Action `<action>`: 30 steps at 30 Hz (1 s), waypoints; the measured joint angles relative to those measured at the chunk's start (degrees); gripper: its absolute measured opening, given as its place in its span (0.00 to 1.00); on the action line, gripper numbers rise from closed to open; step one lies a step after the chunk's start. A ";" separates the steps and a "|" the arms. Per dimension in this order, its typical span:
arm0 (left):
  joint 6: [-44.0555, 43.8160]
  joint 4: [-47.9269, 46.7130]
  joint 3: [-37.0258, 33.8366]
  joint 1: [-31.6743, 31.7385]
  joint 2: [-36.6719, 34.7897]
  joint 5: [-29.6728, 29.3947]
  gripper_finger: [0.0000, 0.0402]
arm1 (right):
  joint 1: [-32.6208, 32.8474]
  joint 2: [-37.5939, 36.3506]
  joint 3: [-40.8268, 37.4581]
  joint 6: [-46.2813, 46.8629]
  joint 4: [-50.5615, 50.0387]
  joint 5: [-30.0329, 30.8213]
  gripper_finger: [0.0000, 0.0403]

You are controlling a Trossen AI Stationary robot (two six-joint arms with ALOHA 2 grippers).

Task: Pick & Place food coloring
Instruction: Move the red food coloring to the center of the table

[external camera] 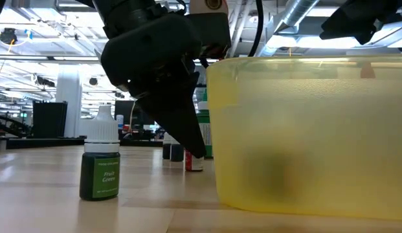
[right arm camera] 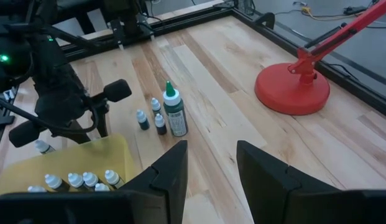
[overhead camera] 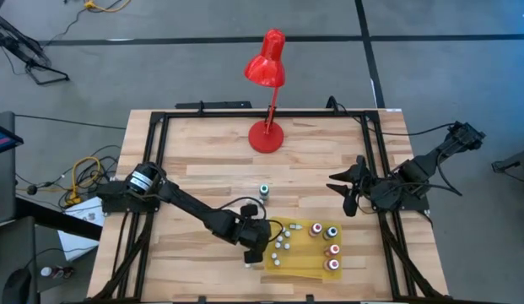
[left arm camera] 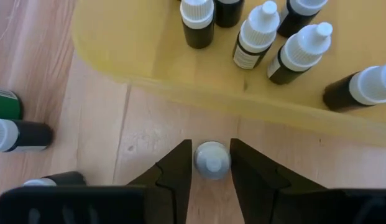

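A small food coloring bottle, white-capped and seen from above, stands on the wooden table just outside the yellow tray's rim. My left gripper is open and points steeply down over it, one finger close on either side of the cap, with thin gaps showing. In the low view its dark fingers are to the right of this bottle, whose green label shows. Several more bottles stand upright in the tray. My right gripper hovers open, with nothing between its fingers, by the table's right edge.
A taller green bottle stands mid-table with small bottles beside it. More small bottles lie loose by my left gripper. The red lamp's base sits at the far middle. A black frame borders the table.
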 joint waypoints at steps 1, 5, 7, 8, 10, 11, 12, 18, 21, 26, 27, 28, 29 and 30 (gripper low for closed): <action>0.01 -0.01 0.00 0.00 0.00 0.00 0.25 | 0.00 0.00 0.00 0.00 0.00 0.00 0.32; -0.04 0.42 0.04 0.00 0.82 -0.19 0.25 | 0.00 0.00 0.00 0.00 0.00 0.00 0.32; -0.06 0.11 -0.02 -0.02 0.87 -0.26 0.25 | 0.01 0.00 0.00 0.00 0.00 0.01 0.32; -0.07 0.60 0.01 -0.04 0.87 -0.04 0.25 | 0.01 0.00 0.00 0.00 0.00 0.00 0.32; -0.08 0.81 0.02 -0.04 0.87 -0.13 0.25 | 0.00 0.00 0.00 0.00 0.04 0.02 0.32; -0.09 0.78 0.02 -0.07 0.87 -0.44 0.25 | 0.00 -0.02 0.00 0.00 0.14 0.02 0.32; -0.28 0.79 0.02 -0.07 0.87 -0.86 0.25 | 0.02 0.00 0.00 0.00 0.19 0.02 0.32; -7.64 -0.96 0.02 0.22 0.87 2.34 0.27 | 0.00 0.00 0.00 0.00 0.42 0.02 0.32; -8.26 -2.78 0.02 0.26 0.87 3.10 0.28 | 0.00 0.00 0.00 0.00 0.42 0.02 0.32; -13.88 -2.95 0.02 0.27 0.87 3.39 0.31 | 0.02 0.00 0.00 0.00 0.42 0.02 0.32; -14.76 -2.99 0.02 0.28 0.86 3.44 0.31 | 0.01 0.00 0.00 0.00 0.42 0.02 0.32; -15.51 -3.17 0.02 0.28 0.86 3.50 0.31 | 0.00 0.00 0.00 0.00 0.42 0.02 0.32; -16.19 -3.46 0.02 0.27 0.85 3.50 0.31 | 0.00 0.00 0.00 0.00 0.42 0.02 0.32; -16.72 -3.72 0.05 0.28 0.85 3.54 0.31 | 0.01 0.00 0.00 0.00 0.42 0.02 0.32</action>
